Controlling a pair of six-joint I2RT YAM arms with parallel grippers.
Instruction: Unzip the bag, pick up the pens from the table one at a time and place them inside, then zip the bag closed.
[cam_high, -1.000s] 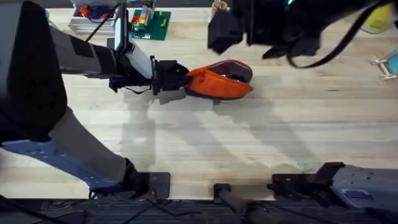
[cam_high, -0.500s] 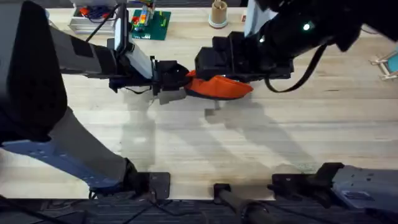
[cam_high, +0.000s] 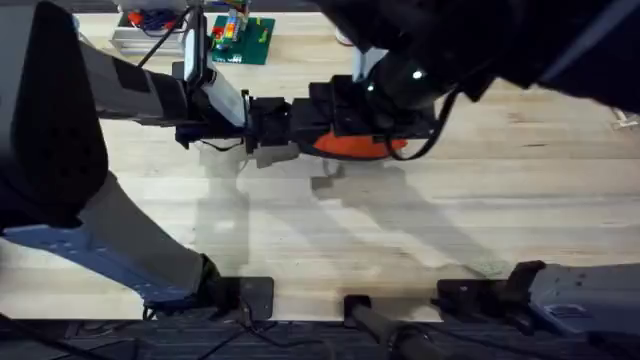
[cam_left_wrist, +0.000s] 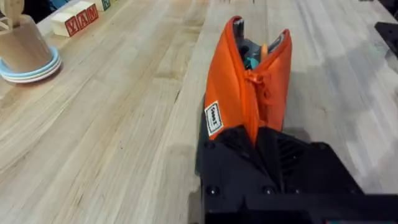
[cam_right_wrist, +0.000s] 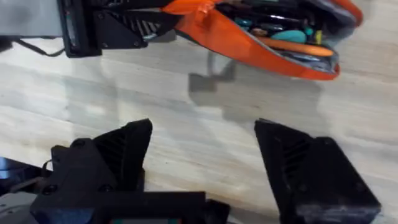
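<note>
The orange bag (cam_high: 355, 147) lies on the table (cam_high: 400, 230) at the back middle, its zipper open along the top. My left gripper (cam_left_wrist: 255, 140) is shut on the bag's (cam_left_wrist: 249, 93) near end, by the zipper pull. Through the open mouth of the bag (cam_right_wrist: 249, 40) an orange pen (cam_right_wrist: 295, 48) shows among teal and dark items. My right gripper (cam_right_wrist: 205, 162) hangs open above the table just in front of the bag, nothing between its fingers. From overhead the right gripper (cam_high: 335, 115) is a large dark shape covering most of the bag, close to the left gripper (cam_high: 265, 125).
A green baseplate (cam_high: 245, 38) with bricks and a grey tray (cam_high: 150, 35) stand at the back left. A wooden cup on blue plates (cam_left_wrist: 22, 46) and letter blocks (cam_left_wrist: 78, 17) sit behind the bag. The table's front half is bare wood.
The right arm has swung left and down over the bag, now hiding most of it from overhead. The left gripper and the bag have stayed put.
</note>
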